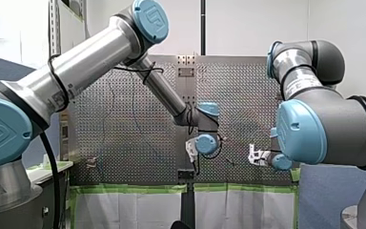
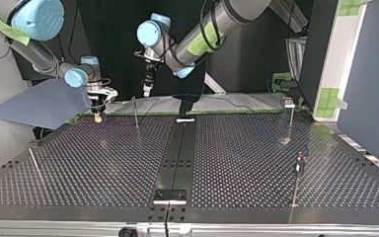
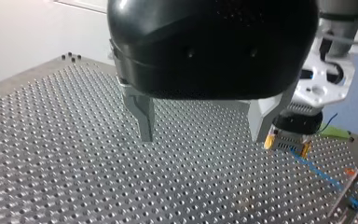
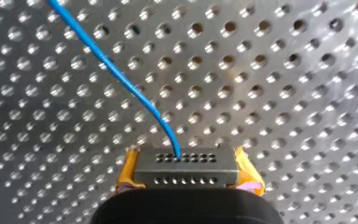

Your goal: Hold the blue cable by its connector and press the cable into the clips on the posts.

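In the right wrist view, the yellow pads of my right gripper (image 4: 186,175) are shut on a grey connector (image 4: 186,167). The blue cable (image 4: 116,72) leaves the connector's face and curves away over the perforated table. In the left wrist view my left gripper (image 3: 205,133) hangs above the table, open, with nothing between its metal fingers (image 3: 142,116). Beside it there, my right gripper (image 3: 286,140) holds the connector low over the plate, and the blue cable (image 3: 321,173) trails toward a post (image 3: 349,198). In the top view my right gripper (image 2: 97,109) is at the far left and my left gripper (image 2: 147,89) is just right of it.
Thin posts stand on the table: one (image 2: 135,112) between the two grippers, one (image 2: 290,118) at the far right carrying a clip, one (image 2: 298,177) nearer on the right, and a leaning one (image 2: 34,165) at the left. A dark rail (image 2: 177,153) runs down the table's middle.
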Robot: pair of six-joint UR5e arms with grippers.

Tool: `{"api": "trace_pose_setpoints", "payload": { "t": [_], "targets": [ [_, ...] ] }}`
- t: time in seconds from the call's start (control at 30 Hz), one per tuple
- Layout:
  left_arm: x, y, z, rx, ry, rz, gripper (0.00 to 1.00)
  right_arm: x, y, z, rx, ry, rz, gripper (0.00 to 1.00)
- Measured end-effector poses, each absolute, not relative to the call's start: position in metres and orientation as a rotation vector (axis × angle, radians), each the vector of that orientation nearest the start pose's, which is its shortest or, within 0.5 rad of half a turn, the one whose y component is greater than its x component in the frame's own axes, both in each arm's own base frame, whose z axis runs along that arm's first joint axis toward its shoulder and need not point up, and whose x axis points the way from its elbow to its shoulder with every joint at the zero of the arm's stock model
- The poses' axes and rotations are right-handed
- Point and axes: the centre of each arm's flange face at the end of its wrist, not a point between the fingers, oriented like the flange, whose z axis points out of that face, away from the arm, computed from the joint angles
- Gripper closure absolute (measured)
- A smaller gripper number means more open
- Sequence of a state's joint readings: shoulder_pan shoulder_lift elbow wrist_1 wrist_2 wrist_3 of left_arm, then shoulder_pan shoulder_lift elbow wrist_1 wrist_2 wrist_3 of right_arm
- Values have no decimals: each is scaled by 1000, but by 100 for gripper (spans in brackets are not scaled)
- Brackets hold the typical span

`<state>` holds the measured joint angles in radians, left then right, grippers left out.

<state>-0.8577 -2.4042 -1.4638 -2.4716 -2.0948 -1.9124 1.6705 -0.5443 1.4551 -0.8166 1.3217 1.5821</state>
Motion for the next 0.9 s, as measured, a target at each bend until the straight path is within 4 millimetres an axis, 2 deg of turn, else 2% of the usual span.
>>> {"api": "trace_pose_setpoints", "payload": {
  "t": [0.43,0.7,0.9],
  "targets": [
    [350,-554,117,-46,1639,-489,0,251,-668,32,1547,-1089,1445,100],
    [329,-540,134,-74,1630,-476,0,257,-656,58,1540,-1105,1433,100],
    [316,-529,150,-84,1612,-501,0,263,-653,88,1516,-1086,1447,100]
  ]
}}
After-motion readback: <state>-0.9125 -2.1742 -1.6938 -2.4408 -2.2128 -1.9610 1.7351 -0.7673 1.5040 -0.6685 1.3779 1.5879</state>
